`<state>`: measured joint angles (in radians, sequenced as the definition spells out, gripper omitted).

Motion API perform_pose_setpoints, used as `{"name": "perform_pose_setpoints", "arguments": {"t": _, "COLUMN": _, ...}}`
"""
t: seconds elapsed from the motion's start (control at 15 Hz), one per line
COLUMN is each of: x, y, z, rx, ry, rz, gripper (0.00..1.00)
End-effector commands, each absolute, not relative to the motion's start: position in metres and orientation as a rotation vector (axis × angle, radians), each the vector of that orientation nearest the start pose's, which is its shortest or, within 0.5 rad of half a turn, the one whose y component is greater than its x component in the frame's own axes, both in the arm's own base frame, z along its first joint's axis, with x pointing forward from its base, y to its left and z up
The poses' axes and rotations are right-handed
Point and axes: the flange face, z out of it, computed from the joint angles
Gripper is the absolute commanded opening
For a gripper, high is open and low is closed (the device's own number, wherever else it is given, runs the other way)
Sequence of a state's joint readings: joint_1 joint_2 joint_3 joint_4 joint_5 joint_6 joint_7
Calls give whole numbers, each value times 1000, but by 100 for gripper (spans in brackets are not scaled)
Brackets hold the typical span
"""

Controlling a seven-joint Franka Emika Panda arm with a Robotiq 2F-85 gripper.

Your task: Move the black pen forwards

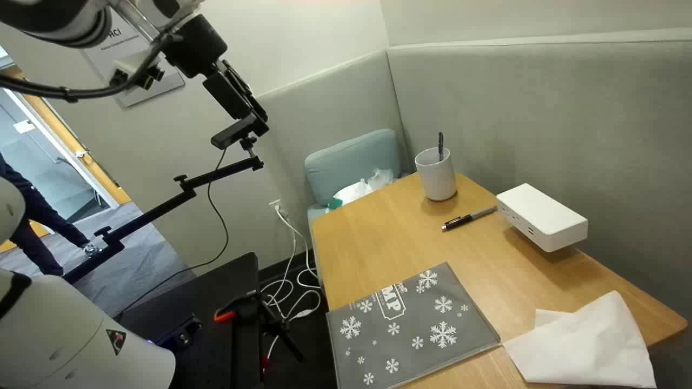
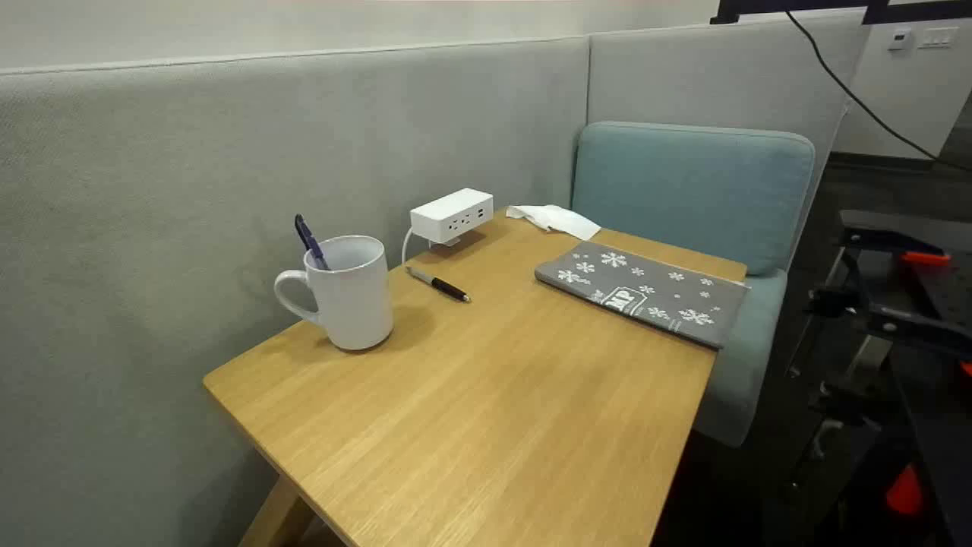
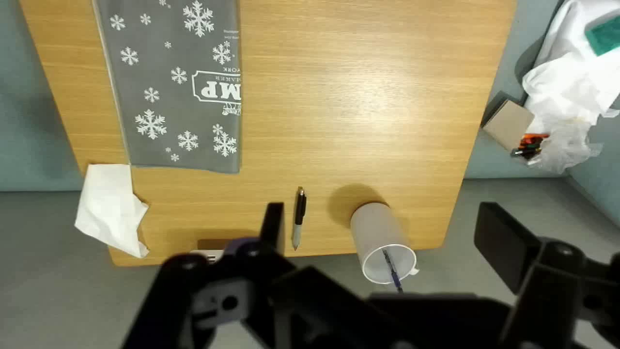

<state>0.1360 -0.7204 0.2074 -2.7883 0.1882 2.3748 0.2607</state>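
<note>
A black pen with a grey end lies flat on the wooden table. It shows in both exterior views [image 1: 468, 219] [image 2: 439, 285], between the white mug and a white power box. It also shows in the wrist view [image 3: 299, 215], just right of the left finger. My gripper [image 3: 382, 232] is open and empty, with its fingers wide apart. In an exterior view my gripper [image 1: 235, 92] hangs high up, well above the table and away from the pen. It is out of view in the remaining exterior view.
A white mug [image 1: 437, 174] holding a dark pen stands near the table edge. A white power box [image 1: 542, 217] sits at the edge beside the black pen. A grey snowflake pouch [image 1: 413, 324] and a white napkin [image 1: 586, 346] lie on the table [image 1: 373, 243]. A padded wall borders it.
</note>
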Motion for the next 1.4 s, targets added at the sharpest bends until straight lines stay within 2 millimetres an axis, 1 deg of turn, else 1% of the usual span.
{"name": "perform_pose_setpoints", "arguments": {"t": 0.0, "x": 329, "y": 116, "z": 435, "rx": -3013, "ry": 95, "rz": -434, "gripper": 100}}
{"name": "perform_pose_setpoints", "arguments": {"t": 0.13, "x": 330, "y": 115, "z": 435, "rx": -3014, "ry": 98, "rz": -441, "gripper": 100}}
{"name": "perform_pose_setpoints", "arguments": {"t": 0.27, "x": 340, "y": 111, "z": 438, "rx": -3021, "ry": 125, "rz": -481, "gripper": 100}}
{"name": "perform_pose_setpoints", "arguments": {"t": 0.4, "x": 361, "y": 97, "z": 441, "rx": -3030, "ry": 171, "rz": -508, "gripper": 100}}
{"name": "perform_pose_setpoints", "arguments": {"t": 0.53, "x": 388, "y": 79, "z": 439, "rx": -3024, "ry": 202, "rz": -526, "gripper": 100}}
{"name": "perform_pose_setpoints", "arguments": {"t": 0.6, "x": 406, "y": 68, "z": 433, "rx": -3023, "ry": 233, "rz": -528, "gripper": 100}}
{"name": "perform_pose_setpoints", "arguments": {"t": 0.73, "x": 436, "y": 53, "z": 421, "rx": -3024, "ry": 253, "rz": -503, "gripper": 100}}
{"name": "perform_pose_setpoints", "arguments": {"t": 0.8, "x": 450, "y": 48, "z": 416, "rx": -3029, "ry": 262, "rz": -492, "gripper": 100}}
{"name": "perform_pose_setpoints", "arguments": {"t": 0.93, "x": 481, "y": 41, "z": 400, "rx": -3022, "ry": 214, "rz": -441, "gripper": 100}}
{"name": "perform_pose_setpoints", "arguments": {"t": 1.2, "x": 534, "y": 41, "z": 369, "rx": -2982, "ry": 116, "rz": -317, "gripper": 100}}
{"name": "perform_pose_setpoints", "arguments": {"t": 1.27, "x": 539, "y": 43, "z": 367, "rx": -2987, "ry": 113, "rz": -279, "gripper": 100}}
{"name": "perform_pose_setpoints", "arguments": {"t": 1.33, "x": 518, "y": 38, "z": 369, "rx": -3001, "ry": 142, "rz": -334, "gripper": 100}}
